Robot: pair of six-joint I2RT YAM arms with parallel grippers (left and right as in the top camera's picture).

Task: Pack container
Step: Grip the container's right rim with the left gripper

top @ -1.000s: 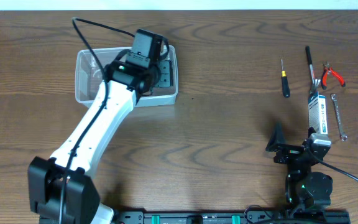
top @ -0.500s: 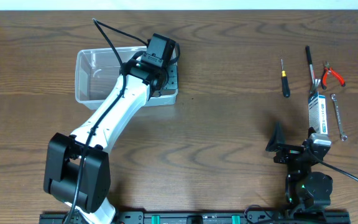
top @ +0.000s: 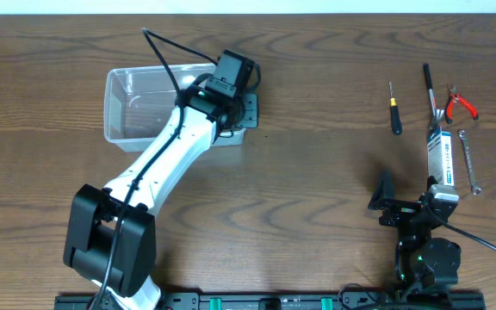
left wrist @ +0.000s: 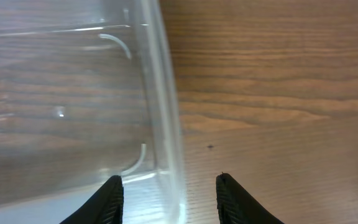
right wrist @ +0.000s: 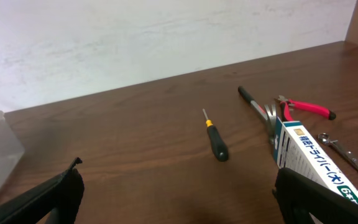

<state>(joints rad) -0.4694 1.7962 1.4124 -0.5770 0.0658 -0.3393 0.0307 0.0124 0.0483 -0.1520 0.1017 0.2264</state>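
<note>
Container (top: pixel 136 103) is sitting in the upper left of the overhead frame on the wooden table (top: pixel 317 198), long side running left to right. It is clear plastic, and wood grain is showing through its floor.

Left arm (top: pixel 158 159) is reaching diagonally from the lower left up to the container's right end. Left gripper (top: pixel 238 110) is hanging over that short wall. In the left wrist view the wall and rim (left wrist: pixel 166 124) are running up the frame between the two black fingertips (left wrist: pixel 112 198): one tip is lying on the tub side, the other over bare table. The jaws are standing part-spread with a gap on each side of the wall, so they are straddling it rather than pinching it.

Right gripper (right wrist: pixel 178 175) is hovering well above the table in the lower right of the overhead frame, jaws spread wide and gripping nothing.

Tools are lying in the upper right of the overhead frame, well apart from the container:
- black-handled screwdriver (top: pixel 394 116)
- long black-handled tool (top: pixel 429 86)
- red-handled pliers (top: pixel 461 104), just beside the black-handled tool
- silver wrench (top: pixel 468 159)
- narrow white box with blue print (top: pixel 440 155), lying just ahead of the right gripper
</note>
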